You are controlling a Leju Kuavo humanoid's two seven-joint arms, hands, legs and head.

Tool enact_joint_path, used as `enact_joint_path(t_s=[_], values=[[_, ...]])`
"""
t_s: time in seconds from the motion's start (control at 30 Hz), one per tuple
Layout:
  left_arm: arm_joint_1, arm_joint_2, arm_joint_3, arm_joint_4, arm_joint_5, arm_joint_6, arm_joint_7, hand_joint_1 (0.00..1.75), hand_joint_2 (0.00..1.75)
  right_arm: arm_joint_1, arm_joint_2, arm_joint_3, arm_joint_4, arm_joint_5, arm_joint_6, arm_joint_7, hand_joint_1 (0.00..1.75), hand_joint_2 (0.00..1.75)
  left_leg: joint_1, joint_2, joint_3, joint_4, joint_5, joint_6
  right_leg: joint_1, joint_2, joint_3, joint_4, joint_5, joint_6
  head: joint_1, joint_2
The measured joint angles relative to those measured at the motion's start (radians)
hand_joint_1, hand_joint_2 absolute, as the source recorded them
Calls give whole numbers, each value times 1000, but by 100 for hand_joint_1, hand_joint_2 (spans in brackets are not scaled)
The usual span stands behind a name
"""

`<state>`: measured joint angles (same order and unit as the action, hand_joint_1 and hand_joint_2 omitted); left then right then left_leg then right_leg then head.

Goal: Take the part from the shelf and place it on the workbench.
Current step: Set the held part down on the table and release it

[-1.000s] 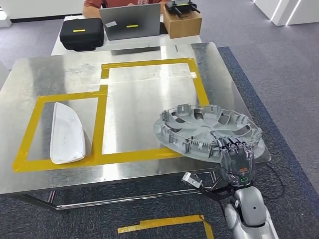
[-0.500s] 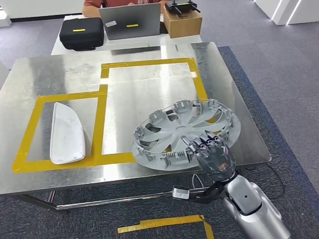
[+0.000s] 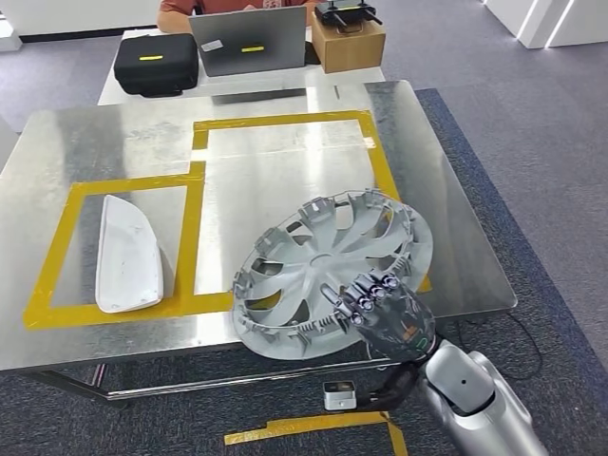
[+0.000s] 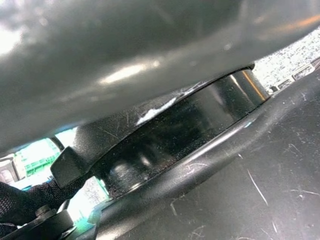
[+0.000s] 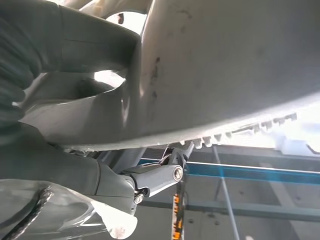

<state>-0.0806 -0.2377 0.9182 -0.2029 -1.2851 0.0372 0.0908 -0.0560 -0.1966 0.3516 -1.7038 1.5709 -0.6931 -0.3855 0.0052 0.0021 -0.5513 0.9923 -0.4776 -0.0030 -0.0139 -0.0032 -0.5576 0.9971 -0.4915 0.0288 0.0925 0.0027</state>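
A silver hubcap, inner side up, is tilted over the front right of the steel workbench. Its near rim reaches past the table's front edge and it covers part of the yellow tape frame. My right hand grips its near rim from below and in front, fingers over the edge. In the right wrist view the thick grey thumb presses against the hubcap's pale surface. A blurred grey mass crosses the left wrist view; I cannot tell how my left hand's fingers stand.
A white curved part lies in the left taped box. Behind the bench stand a black case, a laptop and a cardboard box, with a person seated there. A small module hangs on a cable below my right arm.
My right hand has carried the hubcap leftward from the table's right edge over the taped frame, and its far side has tipped up more steeply. The white part has not moved.
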Motion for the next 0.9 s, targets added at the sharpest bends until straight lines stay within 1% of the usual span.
enact_joint_path(t_s=[0.07, 0.13, 0.27, 0.37, 0.43, 0.5, 0.6, 0.63, 0.7, 0.77, 0.9], values=[[0, 0, 0, 0, -1, -1, 0, 0, 0, 1, -1, -7, 4, 0, 0, 18, 175, 175, 0, 0, 0, 0, 0, 0, 0, 0, 0, 0, 0, 0, 0, 0], [0, 0, 0, 0, -2, -2, 0, 0, 0, -1, -9, -9, 12, 0, 0, 58, 175, 175, -1, 0, 0, 0, 0, 0, -1, 0, 0, 0, 0, 0, 0, 0], [0, 0, 0, 0, -5, -5, 0, 0, 0, -20, -56, 5, 42, 0, 0, 203, 175, 175, -1, 0, 0, 0, 0, 0, -1, -1, 0, 0, 0, 1, 0, 0], [0, 0, 0, 0, -5, -6, 0, 0, 0, -42, -94, 24, 66, 0, 0, 279, 175, 175, -1, 0, 0, 0, 0, 0, -2, 0, 0, 0, 1, 1, 0, 0], [-1, 0, 0, 0, -5, -7, 0, 0, 0, -67, -126, 58, 87, 0, 0, 367, 175, 175, -2, 0, 0, 0, 0, 1, -2, 1, 0, 0, 1, 1, 0, 0], [-1, 1, 0, 0, -7, -8, 0, 0, 0, -110, -164, 126, 117, 0, 0, 497, 175, 175, -2, 0, 0, 1, -1, 1, -2, 1, 0, 0, 1, 1, 0, 0], [-1, 1, 0, 0, -10, -8, 0, 0, 0, -190, -222, 265, 160, 0, 0, 698, 175, 175, -2, 0, 0, 1, 0, 1, -2, 1, 0, 0, 1, 1, 0, 0], [-1, 1, 0, 0, -11, -7, 0, 0, 0, -217, -238, 313, 174, 0, 0, 752, 175, 175, -2, 0, 0, 1, 0, 1, -2, 1, 0, 0, 1, 1, 0, 0], [-1, 1, 0, 0, -12, -7, 0, 0, 0, -265, -264, 404, 199, 0, 0, 830, 175, 175, -2, 0, 0, 1, 0, 1, -2, 1, 0, 0, 1, 1, 0, 0], [-1, 1, 0, 0, -13, -7, 0, 0, 0, -304, -284, 483, 221, 0, 0, 881, 175, 175, -2, 0, 0, 1, 0, 1, -2, 1, 0, 0, 1, 1, 0, 0], [-2, 1, 0, 0, -17, -7, 0, 0, 0, -388, -304, 644, 270, 0, 0, 1032, 175, 175, -2, 0, 0, 1, 0, 1, -2, 1, 0, 0, 1, 1, 0, 0]])
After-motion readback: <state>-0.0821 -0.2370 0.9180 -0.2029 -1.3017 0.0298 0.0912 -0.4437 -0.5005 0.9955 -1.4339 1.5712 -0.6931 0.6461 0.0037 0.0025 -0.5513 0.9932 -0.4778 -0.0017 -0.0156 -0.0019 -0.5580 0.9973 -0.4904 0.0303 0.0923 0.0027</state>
